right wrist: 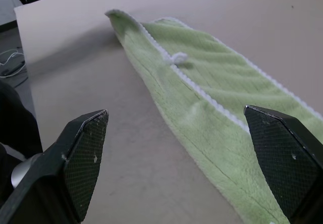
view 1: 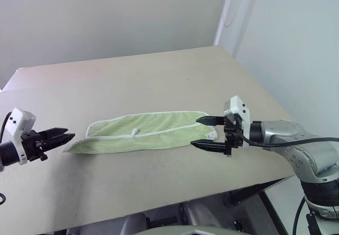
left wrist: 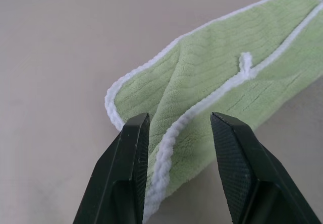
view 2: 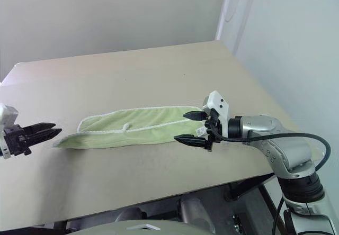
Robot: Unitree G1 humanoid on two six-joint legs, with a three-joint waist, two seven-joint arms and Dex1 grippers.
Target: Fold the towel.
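Head view shows the towel [view 1: 145, 132] lying already doubled lengthwise into a long strip on the table [view 1: 159, 76], stretched between the two pincers. The left gripper [view 1: 68, 138] sits at the strip's left tip, jaws parted, with the white-edged corner lying below its fingers [left wrist: 128, 168] and not yet pinched. The right gripper [view 1: 204, 132] stands spread wide, straddling the strip's right end, released.

Risk: if either pincer closes on the top layer alone, or clamps only the edging, the strip could peel open or slip during the lift, leaving a skewed fold. Uneven closing could also drag the cloth sideways.

Both arms reach inward, pincers angled slightly downward toward each other, low over the table.
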